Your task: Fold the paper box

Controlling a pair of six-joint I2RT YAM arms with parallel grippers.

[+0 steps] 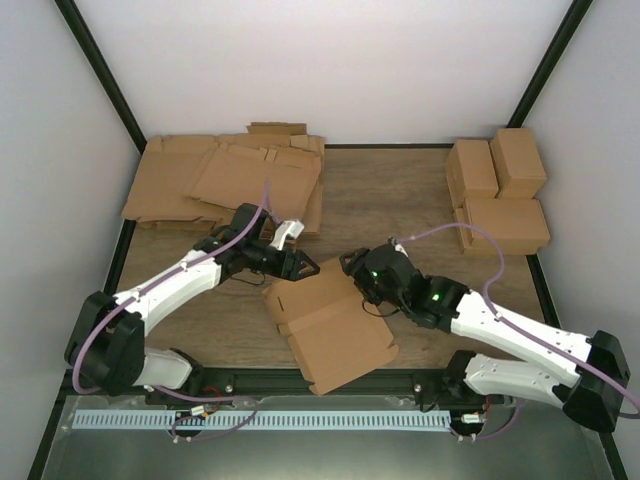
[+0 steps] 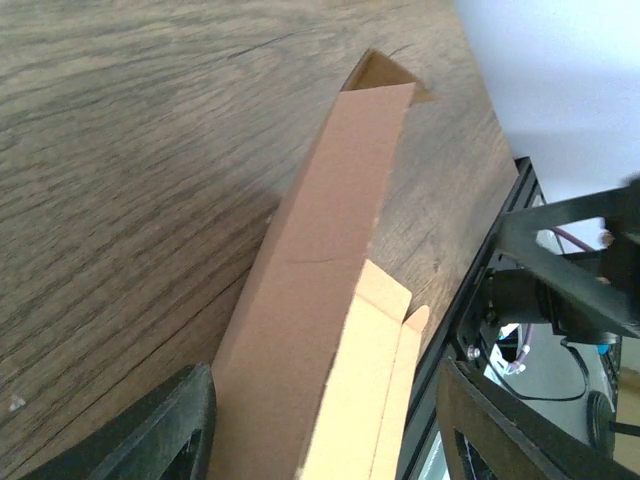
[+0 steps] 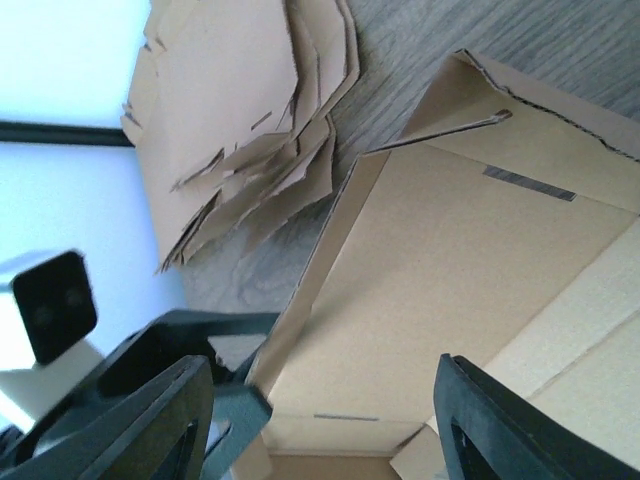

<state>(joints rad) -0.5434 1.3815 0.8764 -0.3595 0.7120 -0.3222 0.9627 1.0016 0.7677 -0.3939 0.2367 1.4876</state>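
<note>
left tool (image 1: 293, 266) spread wide, fingers (image 2: 165, 430) either side of a raised panel of the paper box (image 1: 330, 320), not clamped on it. right tool (image 1: 356, 272) spread too, a box panel between its fingers (image 3: 520, 430). paper box lies part-folded on the surface (image 1: 400, 200), between the 2 tools and on toward the arm bases. flat cardboard sheets (image 1: 225, 180) beyond left tool, 3 closed boxes (image 1: 505, 222) beyond right tool

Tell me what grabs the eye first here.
The half-folded paper box lies in the near middle, with the left gripper and right gripper meeting at its far edge. A stack of flat cardboard sheets sits far left, three finished boxes far right.
</note>
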